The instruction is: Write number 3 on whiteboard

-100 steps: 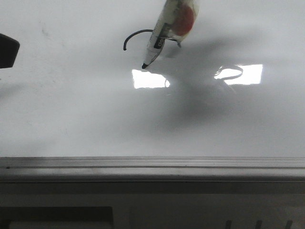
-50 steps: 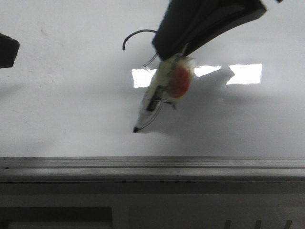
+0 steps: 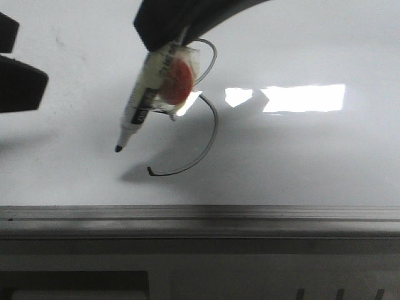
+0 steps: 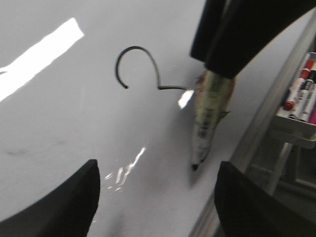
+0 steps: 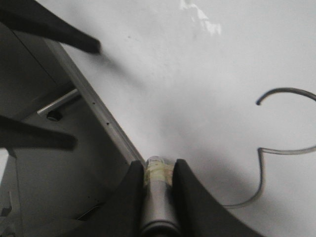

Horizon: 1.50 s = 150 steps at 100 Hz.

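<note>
The whiteboard (image 3: pixel 300 162) fills the front view, with its grey rail (image 3: pixel 200 215) along the near edge. The number 3 (image 3: pixel 211 134) is drawn on it in thin dark line; its wide lower curve ends at the lower left and its upper loop is partly hidden behind my right gripper (image 3: pixel 164 44). That gripper is shut on a marker pen (image 3: pixel 140 103) wrapped in tape with a red patch. The pen tip hangs left of the stroke's end, apart from its shadow. The right wrist view shows the fingers (image 5: pixel 185 185) clamped on the pen (image 5: pixel 159 170). My left gripper (image 3: pixel 12 53) is open and empty at the board's left.
A tray of spare markers (image 4: pixel 298 94) stands beyond the board's rail in the left wrist view. The pen (image 4: pixel 210 118) and the 3's upper loop (image 4: pixel 143 52) also show there. A bright rectangular light reflection (image 3: pixel 303 98) lies on the board, right of the digit.
The marker drew the 3's middle and lower curve, then moved left past the stroke's end. The right gripper came nearer and lower in view. The left gripper's fingers show more at the left edge.
</note>
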Available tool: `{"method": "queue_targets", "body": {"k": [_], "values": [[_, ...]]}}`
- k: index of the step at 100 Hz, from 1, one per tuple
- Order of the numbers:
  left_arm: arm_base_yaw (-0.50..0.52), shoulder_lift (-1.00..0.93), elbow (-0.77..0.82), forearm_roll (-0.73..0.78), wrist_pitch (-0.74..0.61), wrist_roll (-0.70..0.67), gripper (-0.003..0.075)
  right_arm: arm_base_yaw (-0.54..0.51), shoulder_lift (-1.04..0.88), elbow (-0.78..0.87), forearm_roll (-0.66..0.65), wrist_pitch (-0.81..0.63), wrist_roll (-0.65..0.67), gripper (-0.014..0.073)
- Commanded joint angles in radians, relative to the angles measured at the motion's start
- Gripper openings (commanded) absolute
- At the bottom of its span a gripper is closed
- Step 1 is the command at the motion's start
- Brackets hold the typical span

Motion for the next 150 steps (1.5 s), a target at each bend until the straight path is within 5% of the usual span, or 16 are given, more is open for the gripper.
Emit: {"method": "queue_targets", "body": {"k": [1, 41, 61, 85, 102, 109, 115, 135, 150], "values": [[-0.064, 0.035, -0.034, -0.005, -0.112, -0.008, 0.0460, 0.025, -0.031, -0.042, -0.011, -0.072, -0.015, -0.0058], [-0.075, 0.202, -0.034, -0.056, -0.208, -0.008, 0.0442, 0.125, -0.045, -0.045, -0.011, -0.099, -0.015, -0.0058], [-0.075, 0.199, -0.034, -0.076, -0.211, -0.008, 0.0216, 0.125, -0.045, -0.045, -0.046, -0.096, -0.015, -0.0058], [-0.075, 0.199, -0.034, -0.076, -0.211, -0.008, 0.0165, 0.103, -0.045, -0.045, -0.046, -0.077, -0.015, -0.0058], [-0.075, 0.199, -0.034, -0.076, -0.211, -0.008, -0.0023, 0.105, -0.045, -0.045, -0.046, -0.077, -0.015, -0.0058], [-0.075, 0.199, -0.034, -0.078, -0.211, -0.008, -0.0020, 0.105, -0.045, -0.045, -0.046, -0.079, -0.015, -0.0045], [-0.075, 0.199, -0.034, -0.078, -0.211, -0.008, -0.0020, 0.105, -0.045, -0.045, -0.046, -0.084, -0.015, 0.0037], [-0.075, 0.199, -0.034, -0.193, -0.206, -0.008, -0.0020, 0.080, -0.046, -0.045, -0.073, -0.149, -0.015, 0.0635], [-0.062, 0.199, -0.034, -0.521, -0.202, -0.008, -0.0020, 0.022, -0.080, -0.045, -0.104, -0.158, -0.015, 0.0636]]}}
